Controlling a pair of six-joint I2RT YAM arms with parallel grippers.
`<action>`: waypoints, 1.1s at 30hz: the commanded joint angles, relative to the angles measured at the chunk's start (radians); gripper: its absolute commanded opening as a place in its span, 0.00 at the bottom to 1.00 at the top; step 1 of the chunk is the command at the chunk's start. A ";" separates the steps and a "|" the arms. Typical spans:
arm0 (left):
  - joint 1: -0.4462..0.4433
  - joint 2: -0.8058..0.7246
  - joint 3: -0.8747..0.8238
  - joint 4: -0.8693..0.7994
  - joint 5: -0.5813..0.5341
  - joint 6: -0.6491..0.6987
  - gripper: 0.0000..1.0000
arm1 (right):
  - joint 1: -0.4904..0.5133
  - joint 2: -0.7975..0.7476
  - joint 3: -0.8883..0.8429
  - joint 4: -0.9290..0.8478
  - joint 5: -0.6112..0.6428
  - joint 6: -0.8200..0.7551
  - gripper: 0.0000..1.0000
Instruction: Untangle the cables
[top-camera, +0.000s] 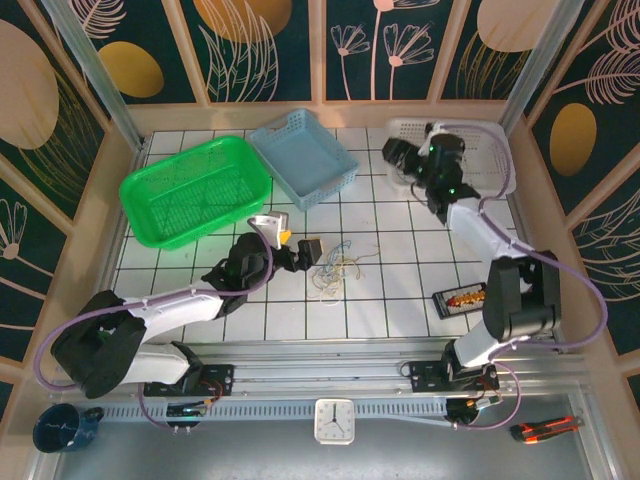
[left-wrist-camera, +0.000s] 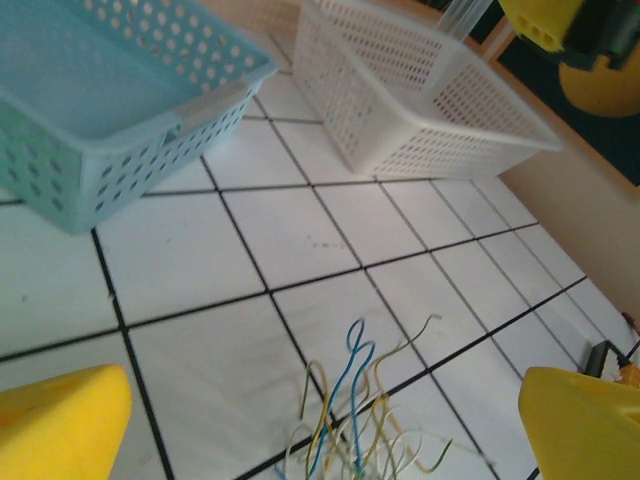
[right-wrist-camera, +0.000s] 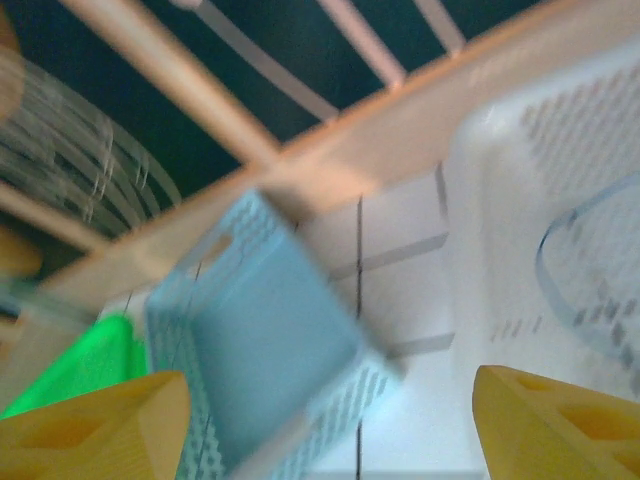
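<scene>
Blue, yellowish thin cables (top-camera: 336, 270) loop, tangled.

I see the thin, short, flexible cables (top-camera: 335, 270), blue, pale yellowish-white and grey-brown, lying in one small loose clump flat on the white tiled counter (top-camera: 400, 300). The clump is on the near side of the light-blue perforated plastic basket (top-camera: 303, 157), apart from it. Their strands loop and cross, with curled ends straying outward.
</scene>
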 joint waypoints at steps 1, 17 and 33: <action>0.011 -0.009 -0.023 0.057 -0.032 -0.061 0.99 | 0.062 -0.118 -0.161 0.003 -0.040 0.021 0.74; 0.072 0.004 0.093 -0.035 0.038 -0.063 0.99 | 0.335 -0.378 -0.572 -0.132 0.237 -0.002 0.80; 0.079 0.046 0.117 -0.027 0.093 -0.080 0.99 | 0.337 -0.132 -0.487 -0.029 0.335 -0.065 0.65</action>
